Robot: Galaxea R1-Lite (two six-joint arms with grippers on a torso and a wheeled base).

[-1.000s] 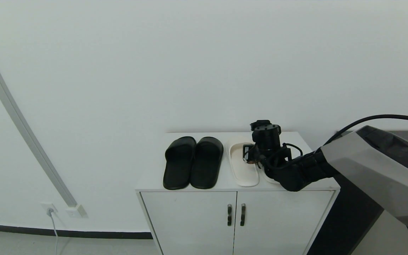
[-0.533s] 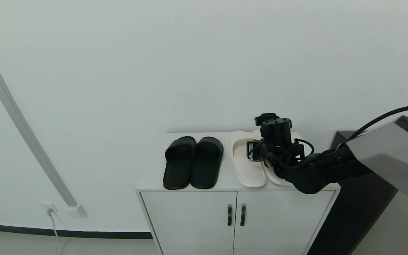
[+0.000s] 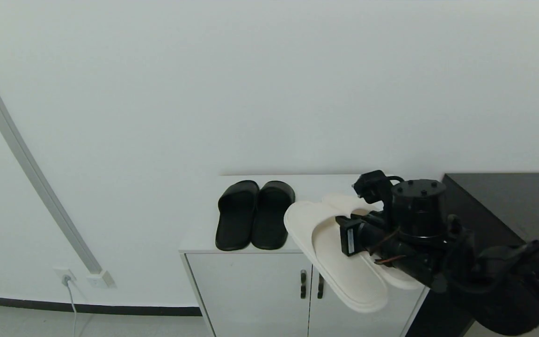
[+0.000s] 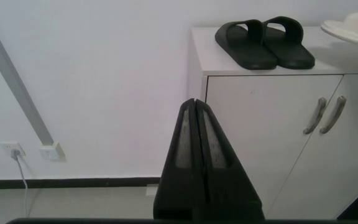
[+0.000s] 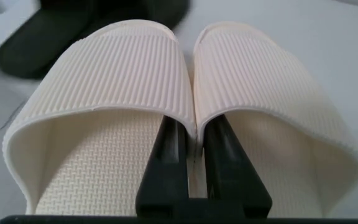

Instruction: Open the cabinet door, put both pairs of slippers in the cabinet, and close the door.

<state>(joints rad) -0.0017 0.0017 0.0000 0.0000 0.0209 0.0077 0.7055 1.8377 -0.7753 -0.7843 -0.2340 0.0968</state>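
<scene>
I've got the white slippers (image 3: 344,262) clamped in my right claw (image 5: 194,134).
They're held above the right front corner of the closed cabinet (image 3: 251,290). The black slippers (image 3: 254,214) sit on top, and my left claw (image 4: 195,109) is pinched together, empty.

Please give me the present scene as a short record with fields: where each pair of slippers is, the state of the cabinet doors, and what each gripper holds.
white slippers: held in the air as a pair by the right gripper, off the top of the cabinet and out in front of it
black slippers: side by side on the left part of the cabinet top
cabinet doors: both shut
left gripper: shut, empty, low in front of the cabinet
task state: doors not opened, no slippers inside
</scene>
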